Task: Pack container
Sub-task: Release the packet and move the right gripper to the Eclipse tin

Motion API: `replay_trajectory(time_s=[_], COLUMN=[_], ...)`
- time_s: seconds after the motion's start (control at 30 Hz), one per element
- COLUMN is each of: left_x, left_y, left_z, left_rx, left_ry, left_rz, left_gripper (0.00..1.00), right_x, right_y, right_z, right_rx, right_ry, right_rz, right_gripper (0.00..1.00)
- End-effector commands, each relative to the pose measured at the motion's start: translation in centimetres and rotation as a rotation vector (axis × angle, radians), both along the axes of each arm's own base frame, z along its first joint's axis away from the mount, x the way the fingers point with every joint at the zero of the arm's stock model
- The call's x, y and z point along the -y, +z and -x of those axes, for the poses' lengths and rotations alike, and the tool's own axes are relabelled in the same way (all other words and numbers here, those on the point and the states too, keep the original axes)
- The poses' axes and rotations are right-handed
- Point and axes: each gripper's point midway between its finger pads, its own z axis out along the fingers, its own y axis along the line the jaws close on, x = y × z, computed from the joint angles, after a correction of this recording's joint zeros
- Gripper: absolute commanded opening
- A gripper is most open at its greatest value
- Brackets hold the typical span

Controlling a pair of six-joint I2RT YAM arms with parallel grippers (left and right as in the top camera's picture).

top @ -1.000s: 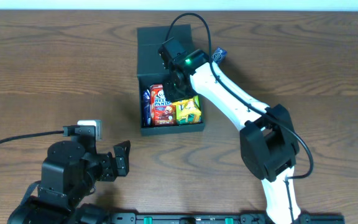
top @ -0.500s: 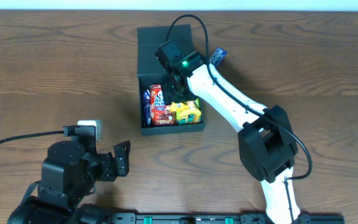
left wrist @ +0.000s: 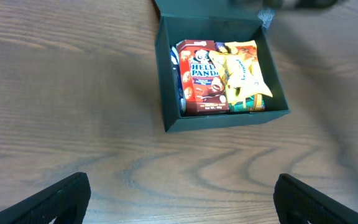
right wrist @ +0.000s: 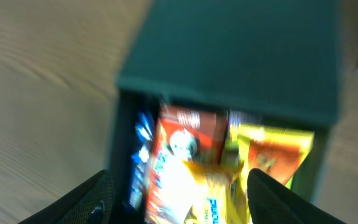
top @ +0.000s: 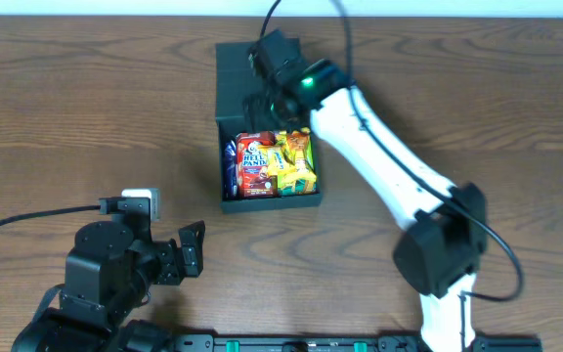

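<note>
The right gripper (right wrist: pixel 182 199) hangs open and empty over the far end of the container (top: pixel 267 204). Inside sit a red box (top: pixel 254 164), a yellow packet (top: pixel 297 161) and a blue packet (top: pixel 230 162).

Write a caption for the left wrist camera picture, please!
An open dark box on a wooden table holds a red Hello Panda pack and a yellow snack bag.

The right arm (top: pixel 379 156) has smooth white links between blocky black joints (top: pixel 445 249). A green light (top: pixel 308 81) glows near its wrist, and a thin black cable (top: pixel 268 18) loops off it. The left arm (top: pixel 106 279) is all black, with a silver plug (top: pixel 143 203) and a black lead (top: pixel 27 223). Its fingers (left wrist: pixel 48 199) are matte black.
</note>
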Motion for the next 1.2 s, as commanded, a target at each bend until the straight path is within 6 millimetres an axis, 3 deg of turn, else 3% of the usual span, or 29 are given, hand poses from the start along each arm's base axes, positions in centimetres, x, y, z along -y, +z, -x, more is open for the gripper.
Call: replay_trajectory(time_s=[0.0,0.33,0.43,0.83,0.97,1.17], left_x=[0.0,0.0,0.0,0.0,0.0,0.0], left_y=[0.2,0.2,0.2,0.2,0.2,0.2], left_z=[0.0,0.0,0.0,0.0,0.0,0.0], left_rx=[0.006,0.006,0.006,0.006,0.007,0.006], left_ry=[-0.004,-0.004,-0.004,-0.004,-0.004,-0.004], left_rz=[-0.004,-0.004,-0.004,-0.004,-0.004,-0.004], left_gripper=[0.95,0.95,0.95,0.95,0.95,0.95], right_x=[2.3,10.0,12.0,14.1,16.0,17.4], right_y=[4.5,5.7,5.1,-4.5,-8.6,-11.2], right_z=[-2.5,-8.3,-9.8,-14.4,-15.1,-15.3], right_rx=[0.114,0.195,0.206,0.115,0.050,-0.027], right_ry=[-0.078,-0.363,-0.468,-0.701,-0.777,-0.786], right_rz=[-0.055,-0.073,-0.070,-0.078,-0.064,-0.088], right_gripper=[0.70,0.72,0.73,0.70,0.73,0.75])
